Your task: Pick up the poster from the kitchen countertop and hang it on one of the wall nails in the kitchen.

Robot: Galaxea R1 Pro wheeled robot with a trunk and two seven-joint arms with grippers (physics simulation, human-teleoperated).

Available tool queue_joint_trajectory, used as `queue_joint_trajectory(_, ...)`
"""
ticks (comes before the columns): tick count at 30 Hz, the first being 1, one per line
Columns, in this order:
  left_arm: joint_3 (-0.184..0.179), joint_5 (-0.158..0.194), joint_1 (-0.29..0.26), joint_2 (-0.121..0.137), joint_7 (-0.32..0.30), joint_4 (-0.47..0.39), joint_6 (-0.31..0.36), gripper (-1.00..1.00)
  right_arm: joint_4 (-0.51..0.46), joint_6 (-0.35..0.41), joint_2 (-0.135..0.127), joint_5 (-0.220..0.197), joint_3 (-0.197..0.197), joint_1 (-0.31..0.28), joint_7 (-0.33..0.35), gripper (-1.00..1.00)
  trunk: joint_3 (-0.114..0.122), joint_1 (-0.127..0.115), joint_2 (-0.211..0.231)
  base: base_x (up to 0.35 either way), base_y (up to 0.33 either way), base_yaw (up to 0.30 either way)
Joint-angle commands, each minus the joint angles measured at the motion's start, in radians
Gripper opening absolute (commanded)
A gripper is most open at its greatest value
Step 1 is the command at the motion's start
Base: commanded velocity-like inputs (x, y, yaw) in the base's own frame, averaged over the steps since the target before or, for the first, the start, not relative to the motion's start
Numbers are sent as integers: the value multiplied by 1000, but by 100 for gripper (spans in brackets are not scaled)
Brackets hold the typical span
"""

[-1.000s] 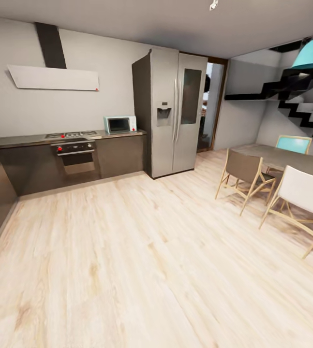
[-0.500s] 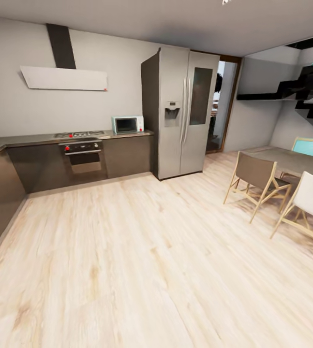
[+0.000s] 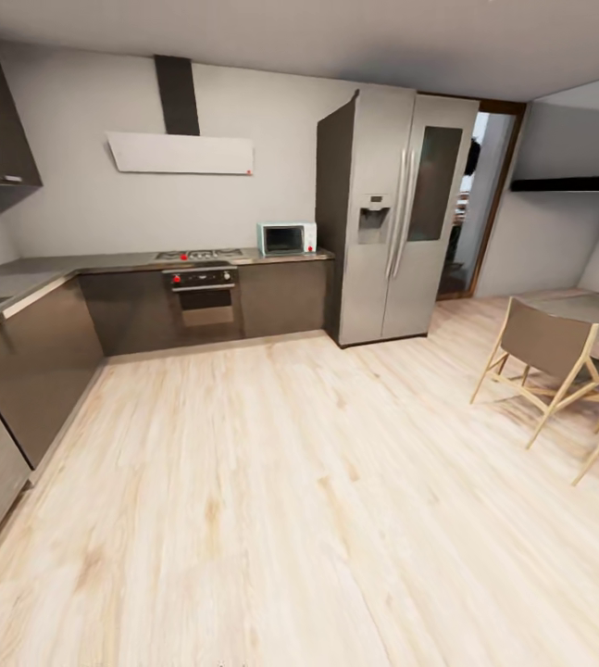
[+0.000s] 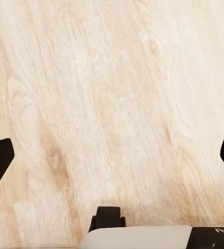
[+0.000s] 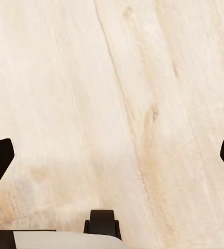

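Wrist views show my left gripper (image 4: 112, 155) and right gripper (image 5: 112, 155) spread wide over wooden floor (image 3: 318, 500), countertop (image 3: 21, 275) far ahead.

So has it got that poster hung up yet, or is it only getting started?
Only getting started. Nothing looks done: the left claw and right claw are both open and empty over the wooden floor. In hand: it is facing the kitchen countertop from across the room, beside the fridge. No poster can be made out there. Left: finding it, picking it up, hanging it.
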Motion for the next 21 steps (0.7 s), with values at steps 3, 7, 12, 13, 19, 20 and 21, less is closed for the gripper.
queue_joint_trajectory(3, 1, 0, 0, 0, 0, -1, -2, 100, 1, -3, 0, 1, 1, 0, 0, 100, -1, 0, 0, 0, 0, 290)
queue_joint_trajectory(7, 1, 0, 0, 0, 0, -1, -2, 100, 1, -3, 0, 1, 1, 0, 0, 100, -1, 0, 0, 0, 0, 290)
queue_joint_trajectory(12, 1, 1, 0, 0, 0, -1, -2, 100, 1, -3, 0, 1, 1, 0, 0, 100, -1, 0, 0, 0, 0, 290)
queue_joint_trajectory(13, 2, 1, 0, 0, 0, -1, -2, 100, 1, -3, 0, 1, 1, 0, 0, 100, -1, 0, 0, 0, 0, 290)
queue_joint_trajectory(19, 2, 1, 0, 0, 0, -1, -2, 100, 1, -3, 0, 1, 1, 0, 0, 100, -1, 0, 0, 0, 0, 290)
queue_joint_trajectory(20, 2, 1, 0, 0, 0, -1, -2, 100, 1, -3, 0, 1, 1, 0, 0, 100, -1, 0, 0, 0, 0, 290)
queue_joint_trajectory(21, 2, 1, 0, 0, 0, -1, -2, 100, 1, -3, 0, 1, 1, 0, 0, 100, -1, 0, 0, 0, 0, 290)
